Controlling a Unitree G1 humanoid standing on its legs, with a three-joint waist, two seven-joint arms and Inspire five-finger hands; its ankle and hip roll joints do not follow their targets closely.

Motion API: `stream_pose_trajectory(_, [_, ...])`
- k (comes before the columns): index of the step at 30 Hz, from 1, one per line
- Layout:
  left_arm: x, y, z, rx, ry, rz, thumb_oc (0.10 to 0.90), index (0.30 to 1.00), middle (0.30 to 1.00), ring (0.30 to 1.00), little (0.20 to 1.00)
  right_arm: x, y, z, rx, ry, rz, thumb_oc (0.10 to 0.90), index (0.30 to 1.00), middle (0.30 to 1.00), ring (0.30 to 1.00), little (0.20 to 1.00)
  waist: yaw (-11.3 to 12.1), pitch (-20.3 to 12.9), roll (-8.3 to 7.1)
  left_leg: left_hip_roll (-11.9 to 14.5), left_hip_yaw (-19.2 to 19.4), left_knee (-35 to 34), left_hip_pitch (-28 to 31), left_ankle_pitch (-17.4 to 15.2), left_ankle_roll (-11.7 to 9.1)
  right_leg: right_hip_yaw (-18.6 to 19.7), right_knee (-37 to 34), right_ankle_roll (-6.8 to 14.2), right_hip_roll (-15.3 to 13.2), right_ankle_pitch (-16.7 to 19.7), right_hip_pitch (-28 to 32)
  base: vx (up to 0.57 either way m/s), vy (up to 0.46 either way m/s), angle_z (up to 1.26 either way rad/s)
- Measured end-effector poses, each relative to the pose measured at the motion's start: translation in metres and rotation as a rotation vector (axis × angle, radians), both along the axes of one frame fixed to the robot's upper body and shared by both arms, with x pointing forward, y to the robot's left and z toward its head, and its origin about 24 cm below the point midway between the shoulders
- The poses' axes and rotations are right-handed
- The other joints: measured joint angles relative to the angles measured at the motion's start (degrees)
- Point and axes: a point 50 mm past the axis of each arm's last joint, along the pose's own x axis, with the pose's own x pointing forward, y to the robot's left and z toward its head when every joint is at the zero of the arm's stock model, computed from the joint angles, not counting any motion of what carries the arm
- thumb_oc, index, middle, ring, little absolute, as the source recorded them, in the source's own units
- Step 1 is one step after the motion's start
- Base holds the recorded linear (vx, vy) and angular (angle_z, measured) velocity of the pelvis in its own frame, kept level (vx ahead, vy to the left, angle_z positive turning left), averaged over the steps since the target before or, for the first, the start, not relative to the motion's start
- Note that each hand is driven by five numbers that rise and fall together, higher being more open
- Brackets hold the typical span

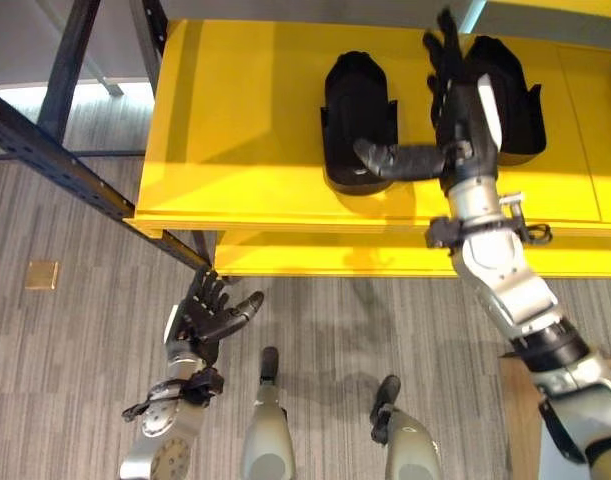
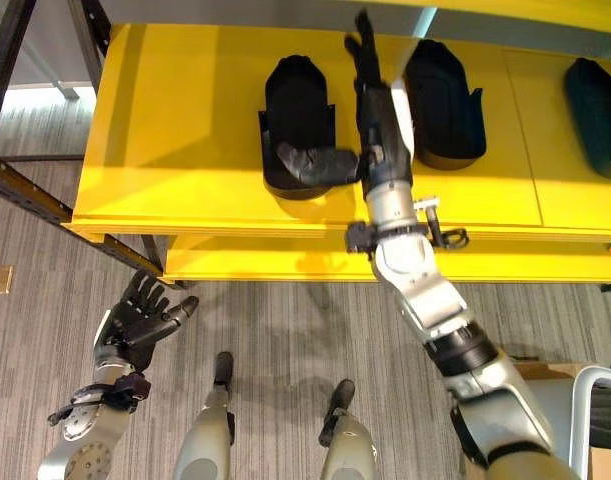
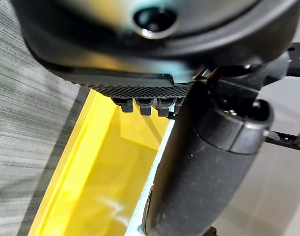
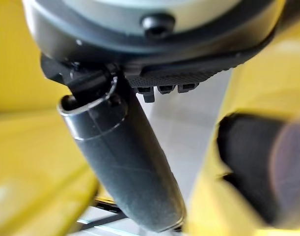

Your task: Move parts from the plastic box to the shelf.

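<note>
Three black moulded parts lie flat on the yellow shelf (image 2: pixel 185 130) — left part (image 2: pixel 297 120); middle part (image 2: pixel 443 100); right part (image 2: pixel 597 115), well apart, cut off by pic edge.

A third dark part (image 2: pixel 597 115) on the yellow shelf (image 2: pixel 185 150) is cut off by the edge.

Black moulded parts on the shelf — three: one at the left (image 2: pixel 297 115), one in the middle (image 2: pixel 443 100), one at the far right edge (image 2: pixel 595 110).
Yellow shelf (image 2: pixel 185 150) — one, with a dark metal frame (image 1: pixel 55 160).
Robot hands — two: left hand (image 2: pixel 140 320), right hand (image 2: pixel 377 110).
Brown floor tile patch (image 1: pixel 42 274) — one.
</note>
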Motion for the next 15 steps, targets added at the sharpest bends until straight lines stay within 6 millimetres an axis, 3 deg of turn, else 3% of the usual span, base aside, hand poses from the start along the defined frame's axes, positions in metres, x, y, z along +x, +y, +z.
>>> stream_pose_trajectory(4, [-0.003,0.0,-0.001,0.067,0.003,-0.013,0.9,1.0,1.0,1.0,1.0,-0.017,-0.01,-0.024,-0.297,-0.04,-0.137,0.9,1.0,1.0,1.0,1.0,-0.3,0.0,0.07,0.0,0.7,-0.5,0.7,-0.2,0.1,0.3,-3.2,0.2,0.5,1.8,1.2,0.01,0.019,-0.1])
stream_pose_trajectory(7, [-0.002,-0.001,0.0,0.103,-0.006,-0.03,0.9,1.0,1.0,1.0,1.0,-0.022,-0.013,-0.024,-0.466,-0.109,-0.2,0.9,1.0,1.0,1.0,1.0,-0.2,-0.1,0.26,0.0,1.3,-0.6,1.0,-0.2,0.1,0.3,-4.5,0.2,0.6,2.4,2.0,0.0,0.006,-0.03])
stream_pose_trajectory(12, [-0.002,-0.001,0.001,0.155,-0.008,-0.039,0.9,1.0,1.0,1.0,1.0,-0.028,-0.001,-0.033,-0.843,-0.246,-0.245,0.9,1.0,1.0,1.0,1.0,0.0,-0.1,0.28,-0.2,1.3,-0.5,1.3,-0.2,0.1,0.4,-4.8,0.3,0.6,2.5,2.5,0.0,0.0,0.0])
stream_pose_trajectory(15, [-0.002,-0.002,0.001,0.176,-0.009,-0.044,0.9,1.0,1.0,1.0,1.0,-0.029,0.006,-0.044,-0.938,-0.253,-0.22,0.9,1.0,1.0,1.0,1.0,0.0,-0.1,0.28,-0.2,1.3,-0.6,1.7,-0.3,0.1,0.4,-4.9,0.4,0.6,2.6,2.9,0.0,0.0,0.0])
